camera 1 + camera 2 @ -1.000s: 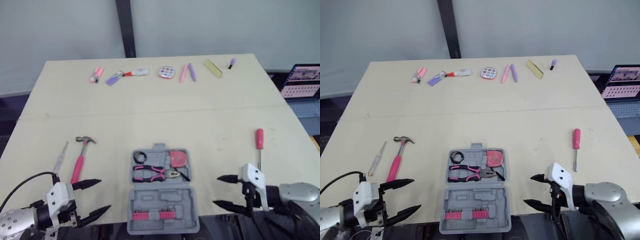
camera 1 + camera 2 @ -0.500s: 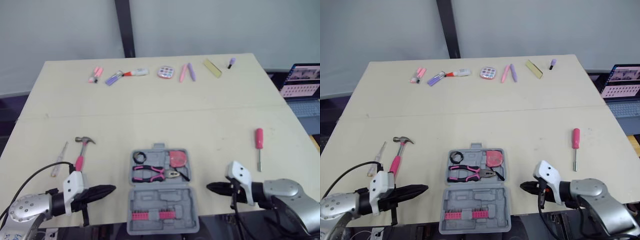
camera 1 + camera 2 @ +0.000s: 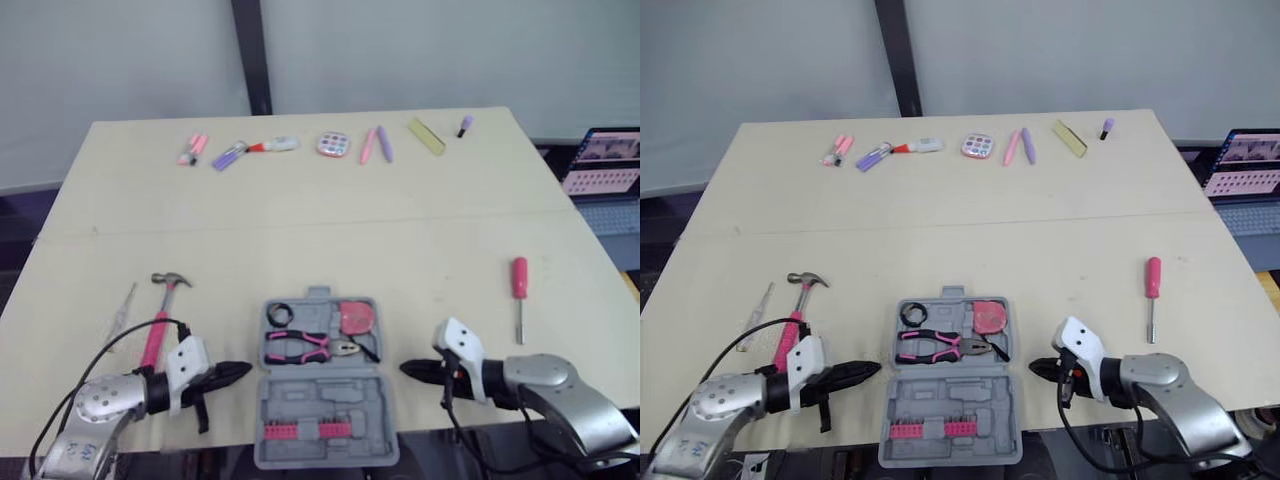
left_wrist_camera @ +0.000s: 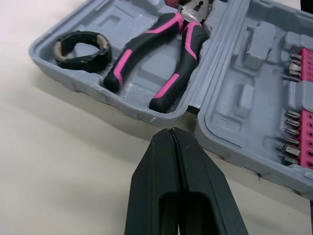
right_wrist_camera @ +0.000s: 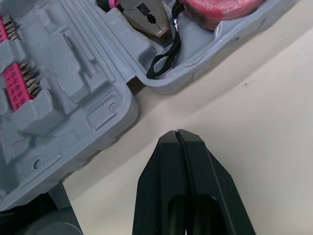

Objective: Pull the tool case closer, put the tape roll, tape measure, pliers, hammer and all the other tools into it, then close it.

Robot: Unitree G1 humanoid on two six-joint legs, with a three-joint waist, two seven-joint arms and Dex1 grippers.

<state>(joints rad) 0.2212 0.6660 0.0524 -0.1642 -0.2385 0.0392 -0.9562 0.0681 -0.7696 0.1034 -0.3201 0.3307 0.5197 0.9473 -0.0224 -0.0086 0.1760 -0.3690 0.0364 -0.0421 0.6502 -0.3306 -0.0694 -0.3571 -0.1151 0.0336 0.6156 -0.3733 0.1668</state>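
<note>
The grey tool case lies open near the table's front edge. Its far half holds a black tape roll, pink pliers and a pink tape measure. The near half carries a row of bits. A pink-handled hammer and a thin clear screwdriver lie left of the case. A pink screwdriver lies to its right. My left gripper is shut and points at the case's left side, a little short of its hinge. My right gripper is shut beside the case's right wall.
Along the table's far edge lie pens, markers, a round pink palette and a yellow strip. A laptop stands off the table's right side. The case's near half reaches the table's front edge.
Both grippers have gone from wide open to shut and have moved inward, the left to the right and the right to the left, up to the case's two sides.
</note>
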